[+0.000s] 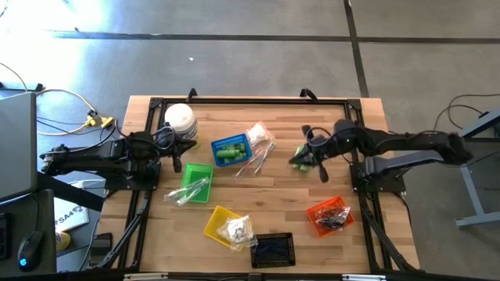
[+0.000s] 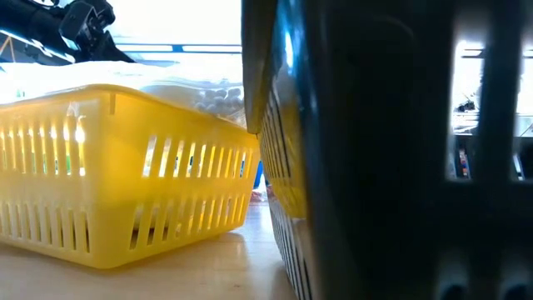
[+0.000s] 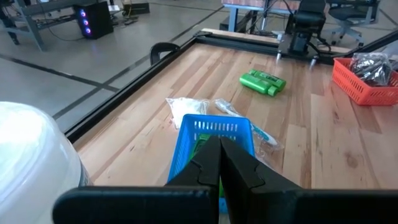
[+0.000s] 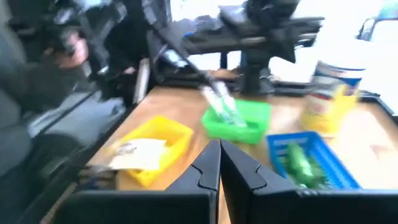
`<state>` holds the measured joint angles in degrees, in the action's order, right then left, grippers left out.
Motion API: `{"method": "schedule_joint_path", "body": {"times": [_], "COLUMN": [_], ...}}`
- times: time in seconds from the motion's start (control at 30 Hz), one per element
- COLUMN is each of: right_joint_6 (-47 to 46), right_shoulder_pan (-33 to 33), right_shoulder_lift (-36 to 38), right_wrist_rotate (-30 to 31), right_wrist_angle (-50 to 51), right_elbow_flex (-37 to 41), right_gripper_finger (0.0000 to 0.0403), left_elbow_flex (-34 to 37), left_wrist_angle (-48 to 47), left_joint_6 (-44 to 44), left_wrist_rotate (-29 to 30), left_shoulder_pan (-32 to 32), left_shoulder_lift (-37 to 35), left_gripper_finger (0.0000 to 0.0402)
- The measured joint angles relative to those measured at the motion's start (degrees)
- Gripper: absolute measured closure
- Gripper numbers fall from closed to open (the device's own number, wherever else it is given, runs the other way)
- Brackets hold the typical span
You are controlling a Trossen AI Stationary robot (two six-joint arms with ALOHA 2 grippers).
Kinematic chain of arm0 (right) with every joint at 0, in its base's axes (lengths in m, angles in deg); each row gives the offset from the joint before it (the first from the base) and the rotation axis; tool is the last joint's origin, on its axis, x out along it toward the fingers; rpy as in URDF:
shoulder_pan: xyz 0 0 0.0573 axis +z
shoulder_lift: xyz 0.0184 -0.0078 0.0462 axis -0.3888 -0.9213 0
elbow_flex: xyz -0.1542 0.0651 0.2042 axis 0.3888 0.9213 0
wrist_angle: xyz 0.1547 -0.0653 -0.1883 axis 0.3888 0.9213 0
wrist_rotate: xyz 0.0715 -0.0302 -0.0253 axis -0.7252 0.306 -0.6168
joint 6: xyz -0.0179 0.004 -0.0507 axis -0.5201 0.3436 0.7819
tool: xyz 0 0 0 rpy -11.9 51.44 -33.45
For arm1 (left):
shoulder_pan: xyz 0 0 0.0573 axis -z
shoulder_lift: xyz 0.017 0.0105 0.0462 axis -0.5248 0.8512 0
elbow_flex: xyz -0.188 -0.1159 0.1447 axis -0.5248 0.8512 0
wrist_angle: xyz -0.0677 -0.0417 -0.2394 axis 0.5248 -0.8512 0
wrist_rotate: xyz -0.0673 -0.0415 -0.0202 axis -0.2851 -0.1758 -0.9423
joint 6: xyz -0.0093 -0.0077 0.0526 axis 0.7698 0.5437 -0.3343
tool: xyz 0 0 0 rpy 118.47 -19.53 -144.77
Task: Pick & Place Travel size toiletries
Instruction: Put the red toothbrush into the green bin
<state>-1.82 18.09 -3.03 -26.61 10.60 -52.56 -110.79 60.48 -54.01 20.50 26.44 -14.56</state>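
Observation:
Two bright green bottles lie loose on the wood at the table's right middle. My right gripper hangs shut and empty high above them, pointing toward the table's left. Clear sachets and white packets lie loose at mid-table. More green bottles sit in the blue basket, sachets in the green basket, white packets in the yellow basket, and dark pieces in the orange basket. My left gripper waits shut at the table's left, to the left of the blue basket.
A big white-lidded jar stands at the far left, close to my left arm. A black basket sits at the near edge and fills much of the low view, beside the yellow basket. A dark frame rims the table.

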Motion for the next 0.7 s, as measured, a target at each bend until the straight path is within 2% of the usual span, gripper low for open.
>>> {"method": "schedule_joint_path", "body": {"times": [0.23,0.47,0.57,0.7], "right_joint_6": [-3.3,-3.4,-2.9,-1.7], "right_shoulder_pan": [-8.3,-9.0,-8.4,-7.1], "right_shoulder_lift": [3.4,3.5,3.5,3.5], "right_wrist_rotate": [-6.5,-7.1,-7.0,-6.0], "right_wrist_angle": [-14.5,-19.6,-19.9,-20.0], "right_elbow_flex": [11.4,15.2,15.9,17.2], "right_gripper_finger": [0.04,0.04,0.04,0.04], "left_elbow_flex": [-0.1,-0.6,-3.5,-11.0], "left_wrist_angle": [1.0,4.8,5.3,4.3], "left_joint_6": [0.2,5.0,6.2,6.2], "left_wrist_rotate": [0.0,0.1,-0.7,-2.7], "left_shoulder_pan": [0.0,0.0,0.0,0.0], "left_shoulder_lift": [1.3,5.1,13.5,30.0], "left_gripper_finger": [0.0401,0.0401,0.0401,0.0401]}}
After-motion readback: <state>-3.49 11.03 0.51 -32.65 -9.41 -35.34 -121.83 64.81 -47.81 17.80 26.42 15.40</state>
